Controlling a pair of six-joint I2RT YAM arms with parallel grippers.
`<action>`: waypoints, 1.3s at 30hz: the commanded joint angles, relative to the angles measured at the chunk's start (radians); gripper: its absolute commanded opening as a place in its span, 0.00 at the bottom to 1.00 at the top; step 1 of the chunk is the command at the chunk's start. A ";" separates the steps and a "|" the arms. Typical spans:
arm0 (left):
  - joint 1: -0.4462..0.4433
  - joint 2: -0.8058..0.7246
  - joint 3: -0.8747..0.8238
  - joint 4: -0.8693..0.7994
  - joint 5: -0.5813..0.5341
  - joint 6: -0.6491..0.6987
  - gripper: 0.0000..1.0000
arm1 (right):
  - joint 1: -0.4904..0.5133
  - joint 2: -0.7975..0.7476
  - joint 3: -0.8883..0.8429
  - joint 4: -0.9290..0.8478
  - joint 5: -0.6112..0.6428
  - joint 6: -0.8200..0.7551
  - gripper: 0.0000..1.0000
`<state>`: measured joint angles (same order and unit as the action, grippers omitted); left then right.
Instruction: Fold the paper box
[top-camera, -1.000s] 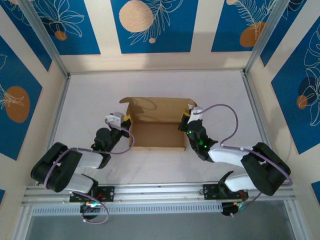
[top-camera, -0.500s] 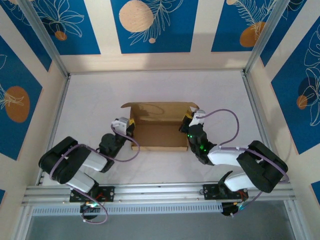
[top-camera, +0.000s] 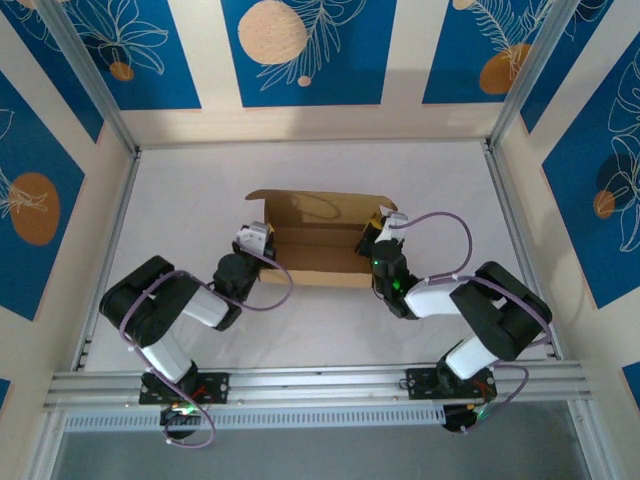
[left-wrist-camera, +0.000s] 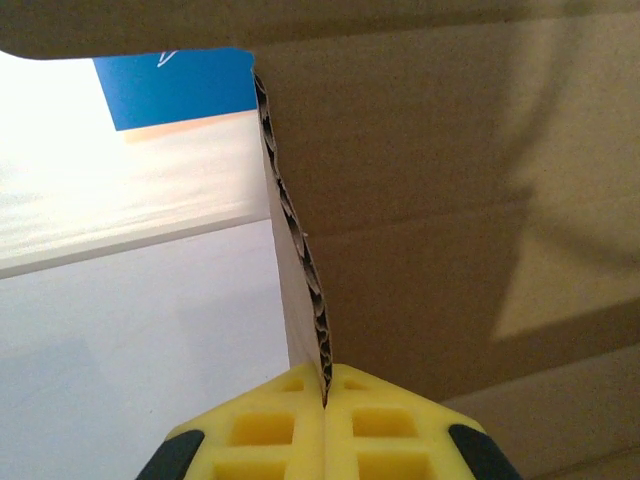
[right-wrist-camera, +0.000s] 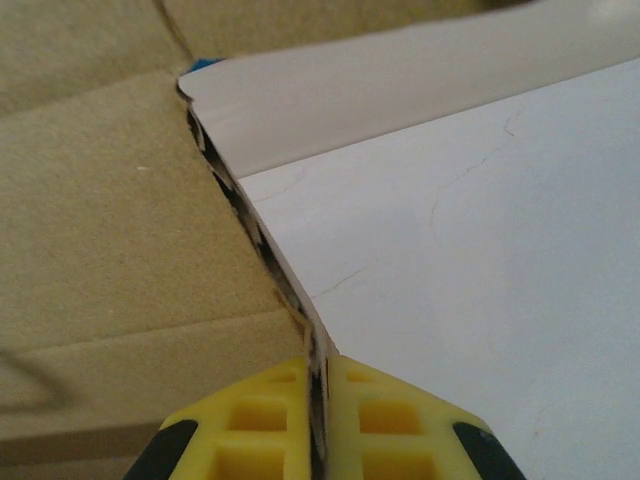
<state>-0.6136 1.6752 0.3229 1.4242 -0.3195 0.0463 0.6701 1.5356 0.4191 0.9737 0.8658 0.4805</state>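
Observation:
The brown paper box (top-camera: 318, 245) stands half formed in the middle of the table, its back panel (top-camera: 322, 208) raised and both side walls up. My left gripper (top-camera: 262, 240) is shut on the box's left side wall; the corrugated edge (left-wrist-camera: 300, 250) runs up from between the yellow pads (left-wrist-camera: 262, 430). My right gripper (top-camera: 374, 232) is shut on the right side wall, whose edge (right-wrist-camera: 262, 255) rises out of its yellow pads (right-wrist-camera: 390, 425). The box's inner face (right-wrist-camera: 110, 230) lies left of that edge.
The white table top (top-camera: 420, 190) stretches around the box. Metal frame rails (top-camera: 505, 200) and blue patterned walls (top-camera: 300, 50) enclose the workspace. Both arms reach in from the near edge, one at each end of the box.
The left gripper has edged slightly farther from the near edge. The back panel has tipped up and the visible floor has become narrower.

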 joint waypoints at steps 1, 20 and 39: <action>-0.022 0.011 0.014 -0.016 0.043 0.054 0.00 | 0.020 0.015 -0.026 -0.046 -0.066 0.040 0.11; -0.021 0.052 0.004 -0.018 0.064 0.115 0.00 | -0.018 -0.492 -0.084 -0.390 -0.234 0.017 0.63; -0.019 0.051 0.009 -0.016 0.104 0.124 0.00 | -0.292 -0.929 0.421 -1.528 -0.519 0.056 0.38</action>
<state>-0.6231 1.7061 0.3229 1.4315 -0.2462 0.1432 0.4263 0.5346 0.7441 -0.3847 0.4725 0.5755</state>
